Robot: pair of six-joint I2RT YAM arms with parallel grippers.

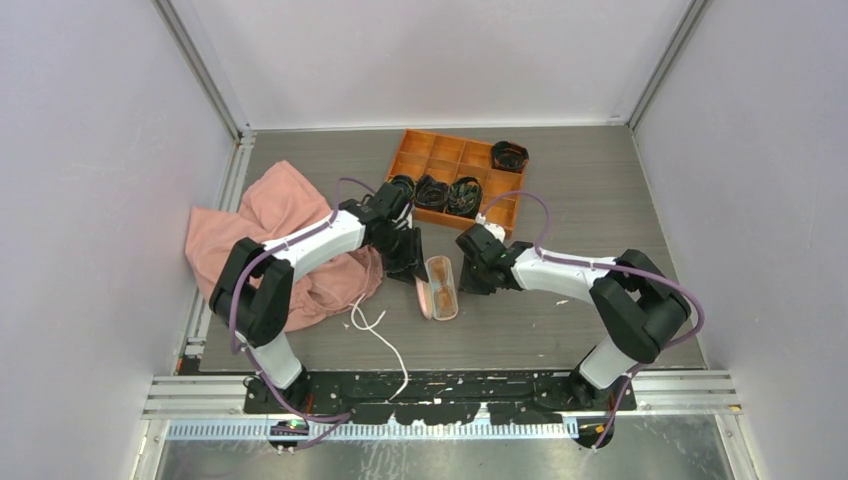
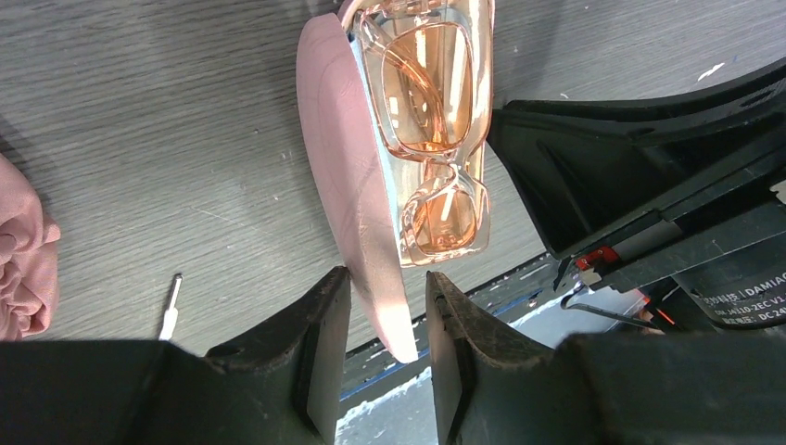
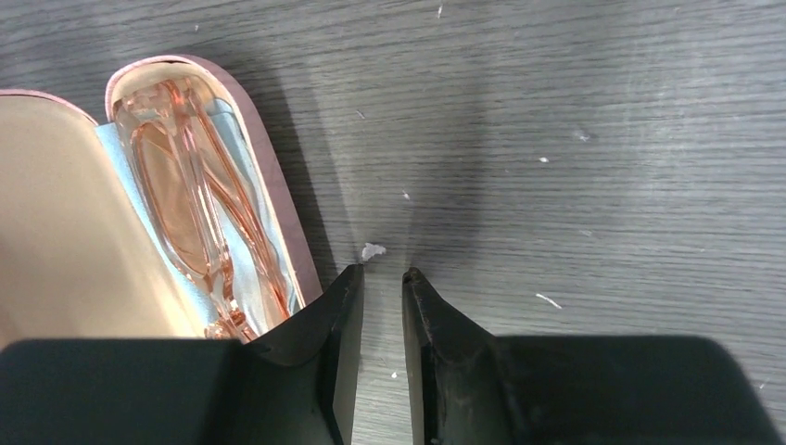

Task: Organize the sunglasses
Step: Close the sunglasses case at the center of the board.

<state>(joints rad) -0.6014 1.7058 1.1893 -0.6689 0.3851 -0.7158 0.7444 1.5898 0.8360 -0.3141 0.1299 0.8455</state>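
The sunglasses (image 1: 441, 287), with pinkish-orange lenses, lie folded inside the open pink case (image 1: 426, 297) at the table's middle. In the left wrist view the sunglasses (image 2: 426, 111) sit beside the raised lid (image 2: 348, 185). My left gripper (image 2: 387, 275) straddles the lid's end, jaws apart, with a gap on the right side; it also shows in the top view (image 1: 408, 268). In the right wrist view the sunglasses (image 3: 199, 213) rest on a light blue cloth (image 3: 258, 269) in the case's base (image 3: 273, 185). My right gripper (image 3: 382, 271) sits just right of the case, jaws narrowly apart and empty; it also shows in the top view (image 1: 472, 268).
A crumpled pink cloth (image 1: 280, 240) lies at the left under my left arm. An orange divided tray (image 1: 415, 150) with black items stands at the back, a black item (image 1: 509, 155) at its right corner. A white cord (image 1: 380, 335) runs toward the near edge.
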